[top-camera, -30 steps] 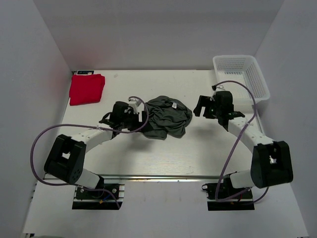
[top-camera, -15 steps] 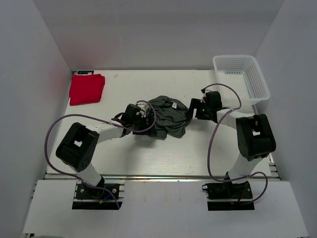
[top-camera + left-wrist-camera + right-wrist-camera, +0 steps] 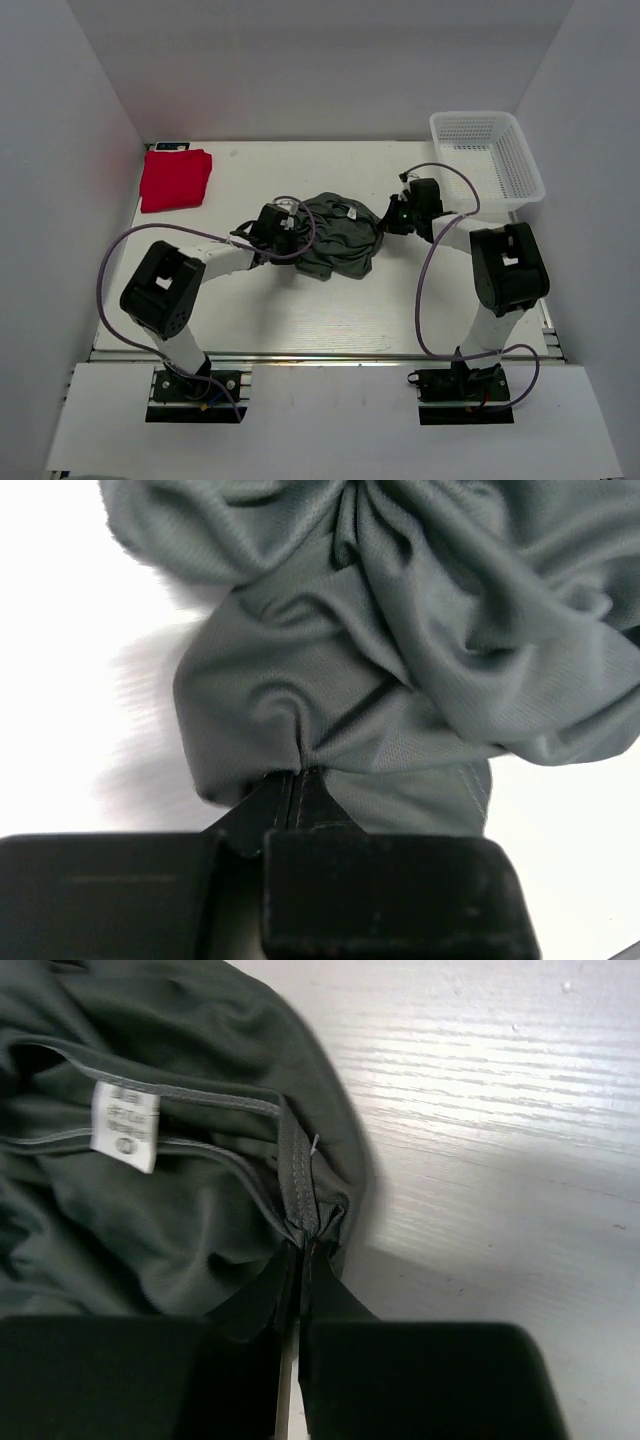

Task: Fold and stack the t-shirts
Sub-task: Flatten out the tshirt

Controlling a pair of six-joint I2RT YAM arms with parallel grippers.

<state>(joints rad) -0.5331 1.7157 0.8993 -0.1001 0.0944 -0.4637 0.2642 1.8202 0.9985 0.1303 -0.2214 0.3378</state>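
The left pincer (image 3: 297, 778) is clamped on an edge of the grey shirt (image 3: 400, 630). The right pincer (image 3: 302, 1238) is clamped on the neck hem, near the white label (image 3: 126, 1125). The shirt lies crumpled between both pincers on the surface (image 3: 300, 310). The red shirt (image 3: 175, 178) lies well apart, beyond the left pincer. I think the step is spreading the grey shirt. Next, both pincers should lift and pull apart gently.

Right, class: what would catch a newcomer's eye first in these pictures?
The crumpled dark grey-green t-shirt at the centre, with the left gripper and the right gripper each shut on its edge. Then the bright red t-shirt in the far left corner and the white mesh basket far right.
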